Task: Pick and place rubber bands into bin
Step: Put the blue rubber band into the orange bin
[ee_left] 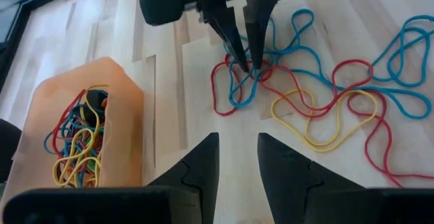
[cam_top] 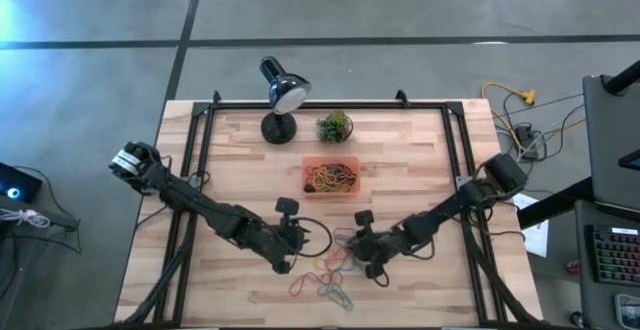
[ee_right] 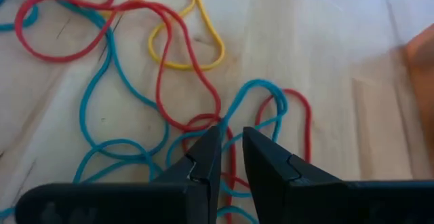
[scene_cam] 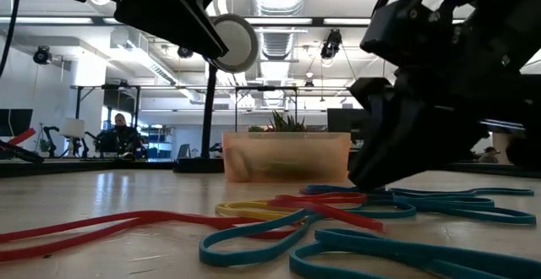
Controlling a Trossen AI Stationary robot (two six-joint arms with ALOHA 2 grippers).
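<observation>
Several loose rubber bands (ee_left: 305,102), red, blue and yellow, lie tangled on the wooden table near its front edge (cam_top: 325,282). The orange bin (cam_top: 306,178) stands farther back, at mid table, with many bands inside (ee_left: 81,149). My right gripper (ee_right: 230,146) is lowered onto the tangle, slanting down, its fingers a narrow gap apart over a crossing of red and blue bands (ee_left: 247,64). My left gripper (cam_top: 290,263) hangs open above the table just left of the tangle, between it and the bin, with nothing between its fingers (ee_left: 237,159). My right gripper has its fingertips (ee_left: 239,60) at table height, on either side of a red and a blue strand (ee_right: 227,125) where they cross. It comes slanting down from the table's right. Whether the tips touch the strands, I cannot tell.
A black desk lamp (cam_top: 280,95) and a small green plant ball (cam_top: 334,125) stand behind the bin at the far edge. Black frame rails (cam_top: 200,160) run along both sides of the table. Bare wood lies left of the bin.
</observation>
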